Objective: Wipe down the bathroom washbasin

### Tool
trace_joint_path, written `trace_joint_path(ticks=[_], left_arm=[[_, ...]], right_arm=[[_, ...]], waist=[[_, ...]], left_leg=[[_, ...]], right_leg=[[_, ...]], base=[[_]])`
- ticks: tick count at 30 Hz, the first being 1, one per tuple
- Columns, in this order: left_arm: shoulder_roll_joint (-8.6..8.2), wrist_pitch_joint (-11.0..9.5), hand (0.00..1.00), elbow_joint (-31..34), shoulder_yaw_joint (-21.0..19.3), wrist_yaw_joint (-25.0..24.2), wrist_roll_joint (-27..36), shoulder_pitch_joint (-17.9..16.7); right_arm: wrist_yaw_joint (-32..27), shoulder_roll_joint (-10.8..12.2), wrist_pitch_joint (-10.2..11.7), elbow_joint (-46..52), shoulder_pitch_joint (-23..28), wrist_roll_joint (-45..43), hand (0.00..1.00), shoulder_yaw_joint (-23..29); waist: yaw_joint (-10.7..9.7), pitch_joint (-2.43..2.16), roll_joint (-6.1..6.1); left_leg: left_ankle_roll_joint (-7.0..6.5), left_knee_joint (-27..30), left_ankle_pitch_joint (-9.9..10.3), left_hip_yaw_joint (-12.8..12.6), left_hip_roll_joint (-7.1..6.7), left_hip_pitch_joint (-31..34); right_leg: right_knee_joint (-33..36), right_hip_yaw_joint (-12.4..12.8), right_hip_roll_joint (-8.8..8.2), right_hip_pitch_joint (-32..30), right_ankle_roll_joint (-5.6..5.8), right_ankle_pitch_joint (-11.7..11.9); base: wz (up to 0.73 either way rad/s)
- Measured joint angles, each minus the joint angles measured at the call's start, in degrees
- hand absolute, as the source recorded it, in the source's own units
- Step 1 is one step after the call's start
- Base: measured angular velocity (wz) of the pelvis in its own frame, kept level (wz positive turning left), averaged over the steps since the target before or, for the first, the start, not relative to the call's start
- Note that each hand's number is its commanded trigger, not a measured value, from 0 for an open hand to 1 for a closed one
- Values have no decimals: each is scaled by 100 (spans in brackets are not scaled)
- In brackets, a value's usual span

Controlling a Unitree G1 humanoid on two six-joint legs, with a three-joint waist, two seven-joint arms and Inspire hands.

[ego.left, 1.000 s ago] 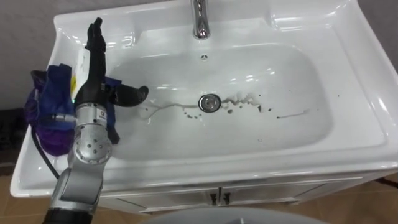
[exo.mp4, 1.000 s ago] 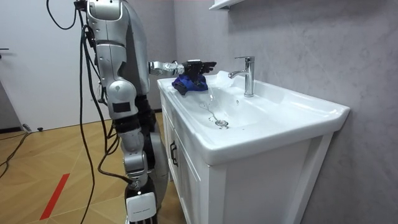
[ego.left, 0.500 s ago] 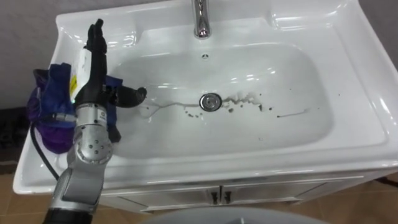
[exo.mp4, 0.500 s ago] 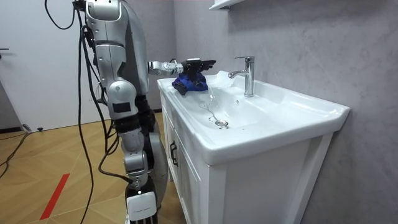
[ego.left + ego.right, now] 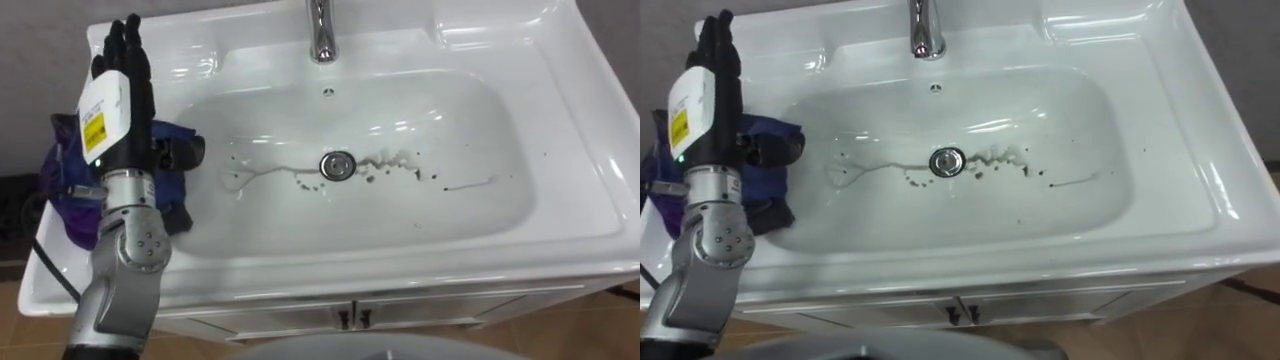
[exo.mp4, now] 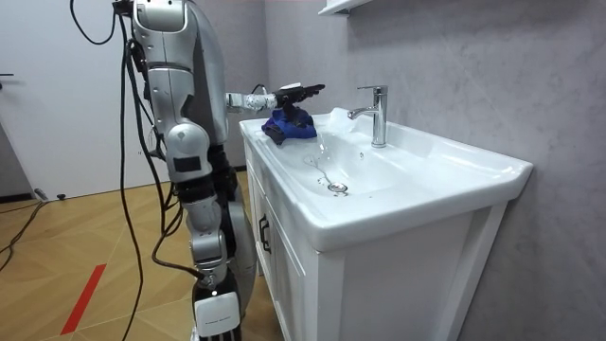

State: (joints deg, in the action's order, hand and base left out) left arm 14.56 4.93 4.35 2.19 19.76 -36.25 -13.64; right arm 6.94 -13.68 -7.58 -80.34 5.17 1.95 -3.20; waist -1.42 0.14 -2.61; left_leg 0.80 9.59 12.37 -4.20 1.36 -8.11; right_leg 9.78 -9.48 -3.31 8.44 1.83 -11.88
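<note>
A chrome faucet (image 5: 320, 35) stood at twelve o'clock; a white cabinet (image 6: 294, 275) showed dark handles (image 5: 343, 319) at six o'clock. In the room view a red strip (image 6: 83, 298) marked the wooden floor (image 6: 76, 237) at eight o'clock.

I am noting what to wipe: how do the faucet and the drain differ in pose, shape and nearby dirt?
The faucet stands upright on the back ledge of the basin; the drain lies flat at the bowl's bottom. The faucet is a tall column; the drain is a small ring. Dark specks lie beside the drain; the ledge around the faucet looks clean. Both are shiny metal.
</note>
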Motion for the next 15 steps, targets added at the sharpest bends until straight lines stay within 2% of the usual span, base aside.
trace_joint_path(ticks=[5, 10, 15], left_arm=[[-3, 215, 0, -338, 3, -28, -113, -95], [-2, 345, 0, -337, 3, -60, -311, -183], [-3, 383, 0, -338, 33, -78, -458, -234]], right_arm=[[-33, 0, -15, 27, -5, 3, 0, -8], [-53, 1, -127, 28, -9, 3, 0, -62], [-54, -2, -130, 22, -2, 5, 0, -131]], waist=[[24, -5, -9], [29, -11, -17], [19, -34, -53]], left_leg=[[0, 25, 0, 43, 3, 87], [1, 100, 2, 68, 3, 148], [1, 120, 1, 104, 3, 151]], right_leg=[[-2, -73, -1, -35, -6, 17], [-17, -86, -2, -69, -6, 18], [-12, -102, -2, -65, -10, 21]], base=[[7], [3], [2]])
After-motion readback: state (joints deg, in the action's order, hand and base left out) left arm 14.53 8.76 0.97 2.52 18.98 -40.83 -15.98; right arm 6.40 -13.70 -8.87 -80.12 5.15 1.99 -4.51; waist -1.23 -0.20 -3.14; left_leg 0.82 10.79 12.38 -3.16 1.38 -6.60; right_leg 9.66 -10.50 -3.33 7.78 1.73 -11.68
